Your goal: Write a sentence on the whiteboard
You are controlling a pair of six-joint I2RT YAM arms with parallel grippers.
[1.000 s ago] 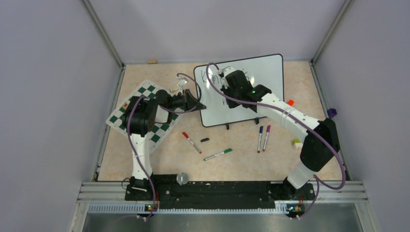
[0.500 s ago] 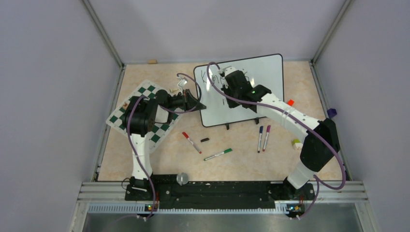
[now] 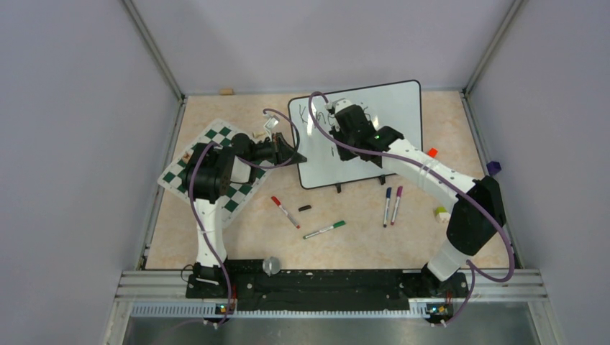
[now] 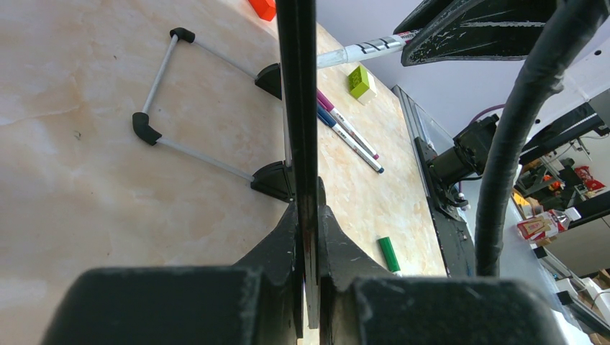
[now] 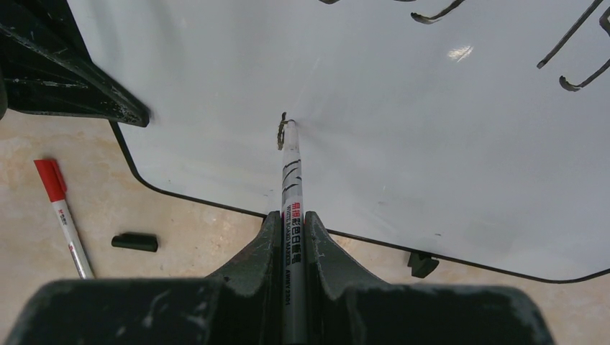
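Your L gripper (image 3: 296, 157) (image 4: 308, 208) is clamped on the left edge of the whiteboard (image 3: 392, 108) (image 4: 296, 108) (image 5: 431, 144). The board sits propped on its feet at the far-centre of the tabletop (image 3: 252, 237). Your R gripper (image 3: 339, 138) (image 5: 291, 219) is closed on a black marker (image 5: 291, 180), tip touching the board's lower left w/ a small fresh mark there. Strokes of the sentence (image 5: 568, 34) show higher up; can't read them. Just in front of the board lie a red marker (image 3: 285, 212) (image 5: 65, 215) and a black cap (image 3: 305, 208) (image 5: 134, 242). A green marker (image 3: 324, 230) lies nearer you.
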